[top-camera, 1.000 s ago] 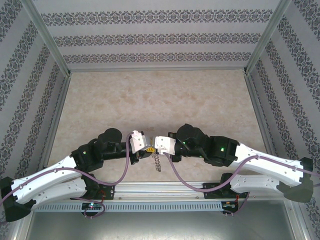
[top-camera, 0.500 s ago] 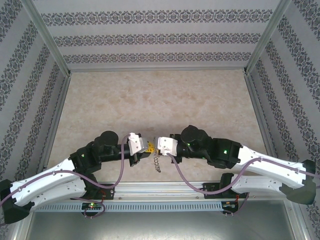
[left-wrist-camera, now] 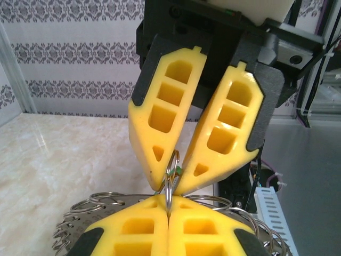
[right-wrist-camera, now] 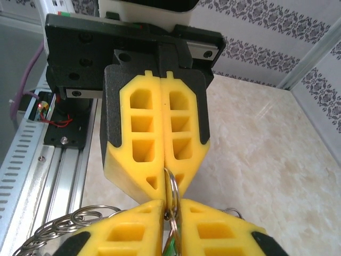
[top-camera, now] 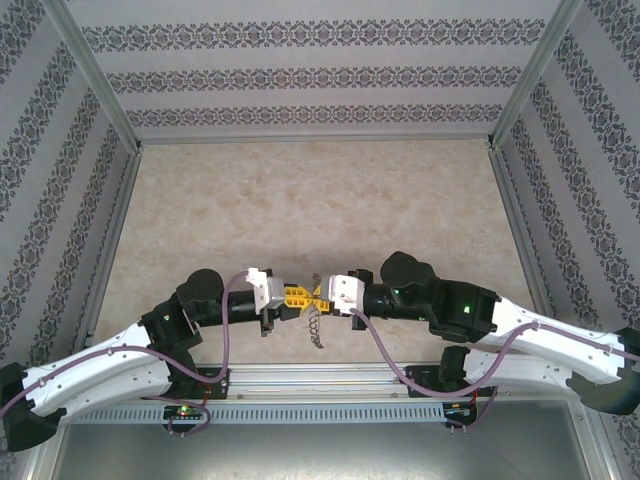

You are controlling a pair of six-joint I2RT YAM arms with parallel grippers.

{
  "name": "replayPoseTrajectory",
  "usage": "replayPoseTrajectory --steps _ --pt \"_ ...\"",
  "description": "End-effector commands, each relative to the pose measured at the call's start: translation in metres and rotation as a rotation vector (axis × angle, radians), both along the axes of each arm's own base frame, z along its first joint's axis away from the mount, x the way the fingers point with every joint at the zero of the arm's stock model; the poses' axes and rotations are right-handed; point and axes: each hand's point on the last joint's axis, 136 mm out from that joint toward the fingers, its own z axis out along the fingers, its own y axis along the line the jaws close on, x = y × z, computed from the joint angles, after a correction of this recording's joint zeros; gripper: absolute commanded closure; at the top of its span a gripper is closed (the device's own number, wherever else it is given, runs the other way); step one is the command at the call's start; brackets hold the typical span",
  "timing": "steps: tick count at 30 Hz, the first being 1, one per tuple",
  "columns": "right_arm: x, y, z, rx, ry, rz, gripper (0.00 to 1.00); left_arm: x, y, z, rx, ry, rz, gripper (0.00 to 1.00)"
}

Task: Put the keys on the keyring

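Meeting tip to tip: left gripper (left-wrist-camera: 168, 205) clenched on keyring (top-camera: 316, 324), right gripper (right-wrist-camera: 171, 208) closing around a ring.

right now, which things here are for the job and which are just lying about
Job: keyring, key, left tool, right tool.
Not the job: table, cables, rail.

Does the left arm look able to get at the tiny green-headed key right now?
Probably yes: the left hand meets the right hand tip to tip, the right closing at the tiny green-headed key, nothing between them. But the left hand is shut on the dark-grey, loop-fringed metal keyring.
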Motion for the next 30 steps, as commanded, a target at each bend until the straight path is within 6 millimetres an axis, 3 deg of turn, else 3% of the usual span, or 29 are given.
replayPoseTrajectory --steps 1,4,8,11,14,20,25,30 --pt "-0.007 0.0 -0.009 -0.004 0.031 0.021 0.91 -0.016 0.004 0.053 -0.195 -0.089 -0.063 1.0" --pt "-0.008 -0.002 -0.007 0.007 0.027 0.025 1.0 -0.015 0.003 0.052 -0.201 -0.082 -0.06 1.0" --pt "-0.008 -0.002 -0.006 -0.004 0.011 0.028 1.0 -0.002 -0.003 0.033 -0.072 -0.043 -0.01 1.0" --pt "0.0 -0.002 -0.011 -0.046 -0.007 -0.004 1.0 0.009 -0.001 0.017 0.059 -0.04 0.044 0.84" --pt "0.008 0.0 -0.018 -0.108 -0.022 -0.03 1.0 0.02 0.003 0.002 0.165 -0.044 0.105 0.8" --pt "0.012 0.009 -0.022 -0.151 -0.029 -0.031 1.0 0.031 0.002 -0.021 0.296 -0.022 0.141 1.0" --pt "0.012 0.01 -0.021 -0.152 -0.031 -0.032 1.0 0.03 0.002 -0.015 0.259 -0.035 0.14 1.0" --pt "0.002 0.01 -0.015 -0.087 -0.016 0.012 1.0 0.016 0.003 0.012 0.106 -0.074 0.089 1.0"
